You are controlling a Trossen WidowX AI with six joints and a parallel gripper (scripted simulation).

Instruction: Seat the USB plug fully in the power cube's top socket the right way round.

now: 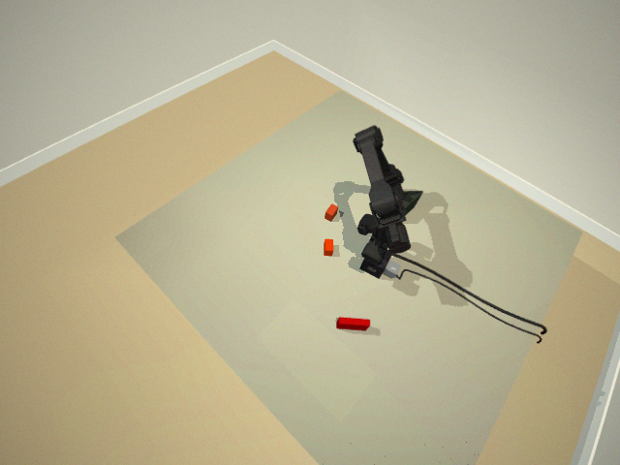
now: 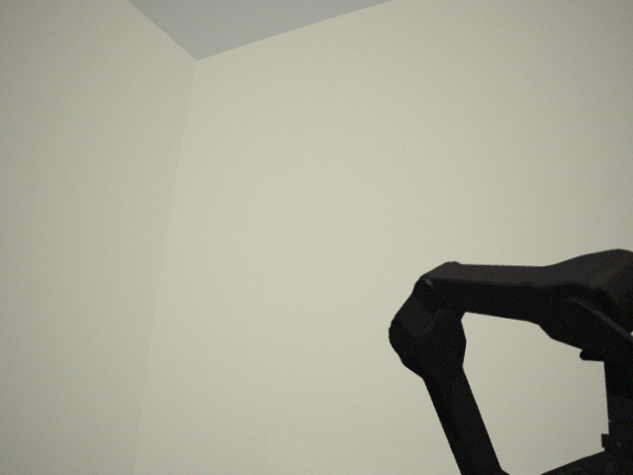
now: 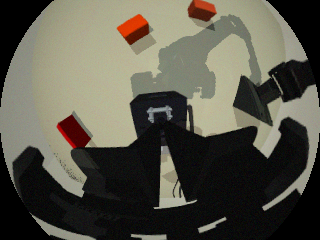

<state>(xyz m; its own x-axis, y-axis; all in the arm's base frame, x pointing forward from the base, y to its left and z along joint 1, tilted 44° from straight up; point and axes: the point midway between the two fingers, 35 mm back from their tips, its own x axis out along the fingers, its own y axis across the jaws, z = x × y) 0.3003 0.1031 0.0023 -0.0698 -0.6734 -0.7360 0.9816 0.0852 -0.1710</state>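
Note:
The black power cube [image 1: 371,270] [image 3: 141,111] stands below the arm. A light grey bracket-like outline [image 3: 160,108] shows on its top in the wrist view. My gripper [image 3: 162,124] points down at this spot, its fingertips almost together. It is shut on the USB plug [image 3: 160,119], of which only a small dark part shows at the tips. The socket opening, how deep the plug sits and which way round it is are hidden by the fingers and too small to tell. The exterior view shows only upper parts of the arm.
Two orange blocks [image 1: 328,247] [image 1: 330,212] [image 3: 133,29] [image 3: 202,10] and a red bar [image 1: 353,324] [image 3: 74,131] lie around the cube. A pale grey piece [image 1: 392,268] is beside it. Two dark cables [image 1: 468,295] [image 1: 465,306] run towards the table's right edge. A dark green wedge [image 1: 412,200] [image 3: 250,101] stands near the arm base.

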